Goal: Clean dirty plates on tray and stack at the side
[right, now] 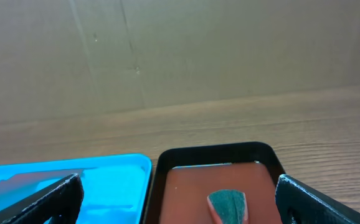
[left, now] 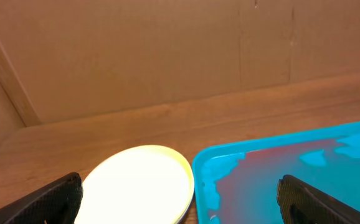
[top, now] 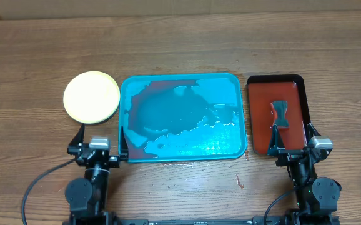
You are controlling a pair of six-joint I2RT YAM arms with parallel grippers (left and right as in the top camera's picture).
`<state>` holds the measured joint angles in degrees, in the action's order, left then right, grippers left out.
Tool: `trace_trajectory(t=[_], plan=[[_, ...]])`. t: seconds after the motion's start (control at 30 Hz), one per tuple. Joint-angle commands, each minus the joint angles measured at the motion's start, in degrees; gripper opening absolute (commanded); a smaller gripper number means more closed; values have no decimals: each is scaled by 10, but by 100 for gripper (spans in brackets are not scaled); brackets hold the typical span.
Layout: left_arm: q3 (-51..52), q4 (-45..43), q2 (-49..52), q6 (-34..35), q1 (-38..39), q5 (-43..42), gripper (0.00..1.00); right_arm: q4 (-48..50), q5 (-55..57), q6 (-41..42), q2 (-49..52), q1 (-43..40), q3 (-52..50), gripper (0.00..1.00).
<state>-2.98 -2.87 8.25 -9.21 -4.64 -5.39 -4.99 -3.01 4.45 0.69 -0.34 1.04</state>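
Your left fingers (left: 49, 199) are held well above the bench (top: 180, 37). They are spread wide apart and grip nothing. They point toward the far side, with one tip near the plate and the other above the left rim of the turquoise tray.

Your right fingers (right: 317, 202) are spread just as wide and also hold nothing. They are above the near end of the dark red tray (top: 258, 119).

The lime-yellow plate (top: 92, 97) lies flat on the bench, just beside the left rim of the turquoise tray (top: 168, 119) and toward its far corner. Its pale centre looks clean. You cannot tell from these views whether more plates lie under it.

The turquoise tray is in the middle of the bench with its long side running left to right. Its floor is wet, with red smears along the far and left parts.

To its right, close beside it but not touching, the smaller dark red tray with a black rim stands lengthwise from near to far. On that tray lies a dark green scrubbing pad (top: 280, 112), pinched at the waist like a bow tie, between the tray's centre and its right rim.

A cardboard wall (right: 180, 56) closes off the far side of the bench.
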Motion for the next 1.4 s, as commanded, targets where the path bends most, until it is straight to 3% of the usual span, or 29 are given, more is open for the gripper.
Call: trace_trajectory(t=[0.0, 0.17, 1.37], plan=[[28, 8, -42, -16, 0, 0, 100, 4, -3, 1, -5, 0, -6, 100], [27, 74, -80, -31, 14, 17, 100, 4, -3, 1, -5, 0, -6, 100], [27, 71, -80, -24, 21, 24, 100, 4, -3, 1, -5, 0, -6, 100]])
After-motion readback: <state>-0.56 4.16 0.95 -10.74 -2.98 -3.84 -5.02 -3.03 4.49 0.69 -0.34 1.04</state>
